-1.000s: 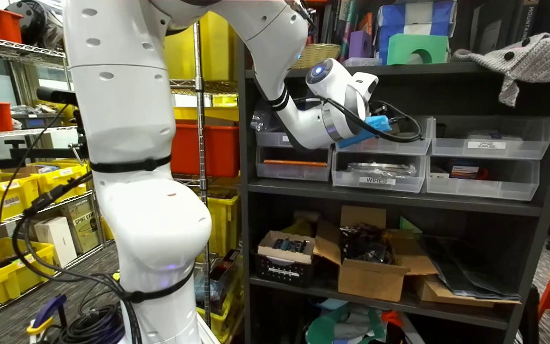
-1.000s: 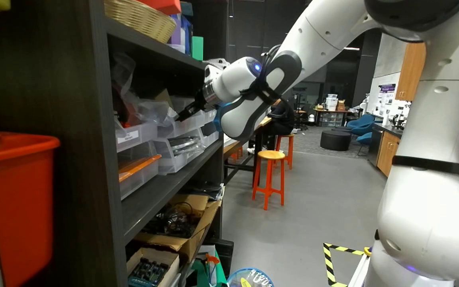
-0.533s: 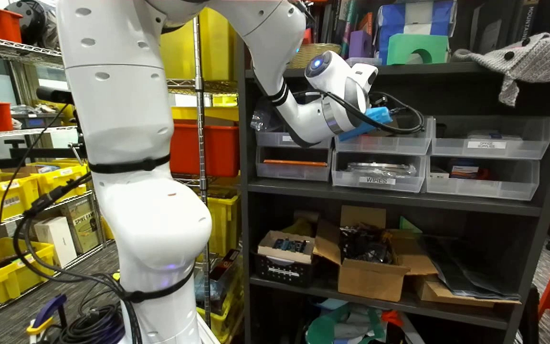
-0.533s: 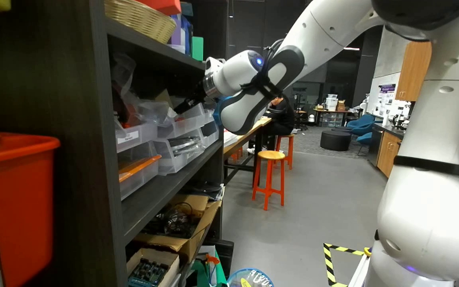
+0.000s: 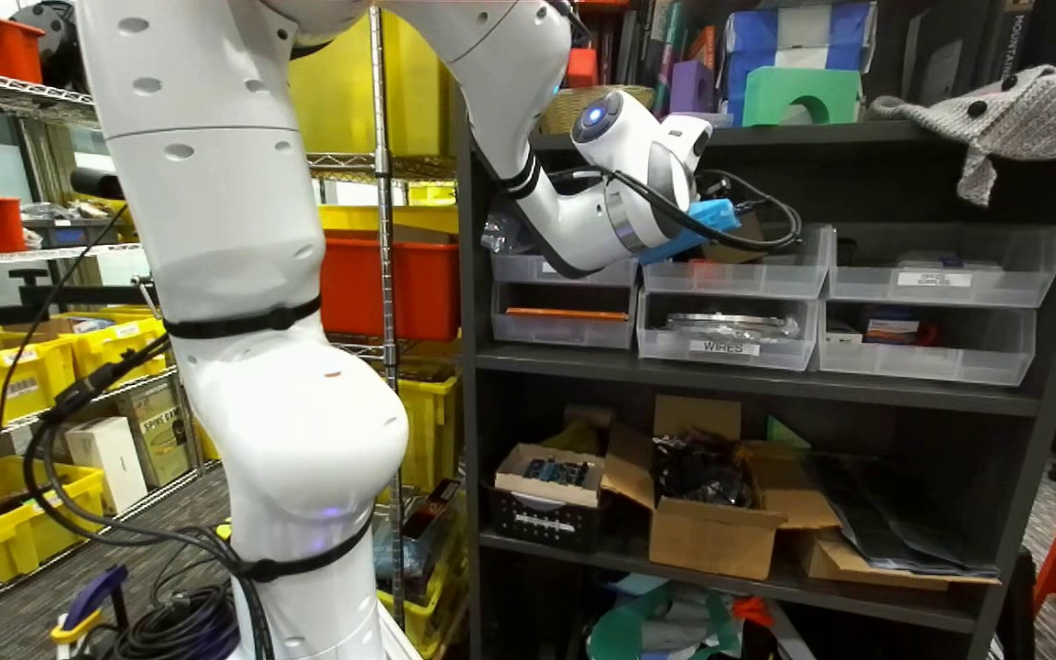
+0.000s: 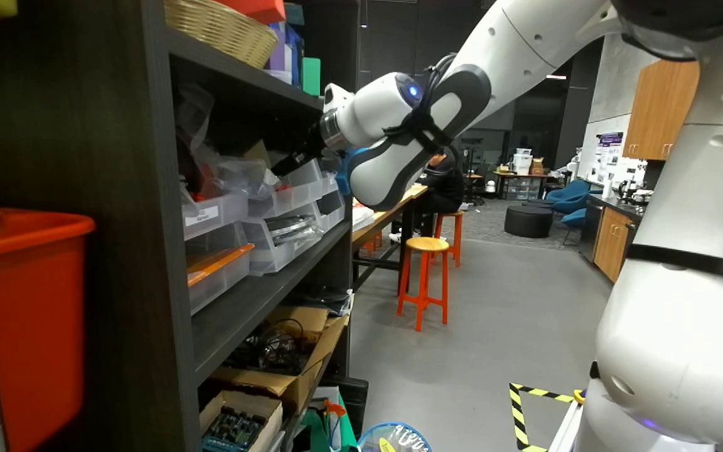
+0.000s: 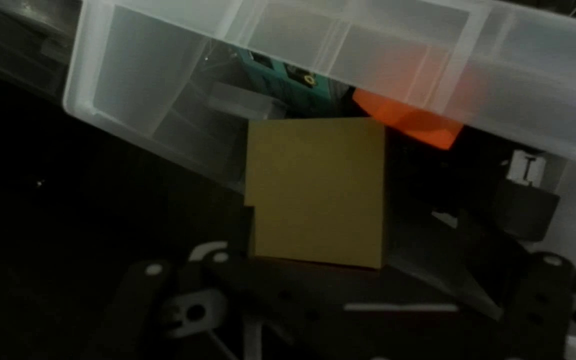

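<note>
Raised slightly since 1 second ago, the gripper (image 6: 281, 167) sits at the mouth of the clear bin (image 5: 766, 282), its jaws spread wide; the tan box (image 7: 318, 195) stands inside, just ahead of them, and I can't tell whether they touch it. If I go in off-centre, they could shove the box into the orange piece (image 7: 415, 122) or snag the bin's wall. Loose plastic wrap (image 6: 239, 179) close by could get pinched, the black cable (image 5: 759, 246) could hook a rim, and the shelf (image 5: 840, 136) above limits any lift.
</note>
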`<state>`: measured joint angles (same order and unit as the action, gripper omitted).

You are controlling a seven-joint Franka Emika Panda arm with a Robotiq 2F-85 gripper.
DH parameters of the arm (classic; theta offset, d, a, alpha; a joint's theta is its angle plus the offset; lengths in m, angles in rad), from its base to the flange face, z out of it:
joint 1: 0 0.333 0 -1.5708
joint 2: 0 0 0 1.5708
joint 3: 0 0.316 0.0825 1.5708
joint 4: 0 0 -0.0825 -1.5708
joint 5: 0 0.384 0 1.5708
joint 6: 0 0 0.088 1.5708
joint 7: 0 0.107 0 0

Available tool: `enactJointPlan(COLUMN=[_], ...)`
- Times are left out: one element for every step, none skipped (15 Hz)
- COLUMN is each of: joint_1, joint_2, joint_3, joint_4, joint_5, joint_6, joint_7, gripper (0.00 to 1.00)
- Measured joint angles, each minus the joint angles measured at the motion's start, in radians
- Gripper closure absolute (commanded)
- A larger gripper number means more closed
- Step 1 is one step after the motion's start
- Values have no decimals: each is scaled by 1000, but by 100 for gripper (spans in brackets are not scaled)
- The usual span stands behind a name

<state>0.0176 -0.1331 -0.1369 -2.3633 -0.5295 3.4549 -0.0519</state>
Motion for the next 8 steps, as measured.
enactJointPlan(joint_1=[4, 7, 9, 10, 12, 13, 15, 16], joint_2=[1, 1, 1, 1, 1, 1, 1, 2], joint_3=[0, 0, 0, 0, 0, 0, 0, 0], joint_4=[-11, -21, -29, -35, -39, -42, -44, -44], joint_5=[0, 0, 0, 0, 0, 0, 0, 0], joint_6=[0, 0, 0, 0, 0, 0, 0, 0], joint_7=[0, 0, 0, 0, 0, 0, 0, 0], gripper=[0, 0, 0, 0, 0, 0, 0, 0])
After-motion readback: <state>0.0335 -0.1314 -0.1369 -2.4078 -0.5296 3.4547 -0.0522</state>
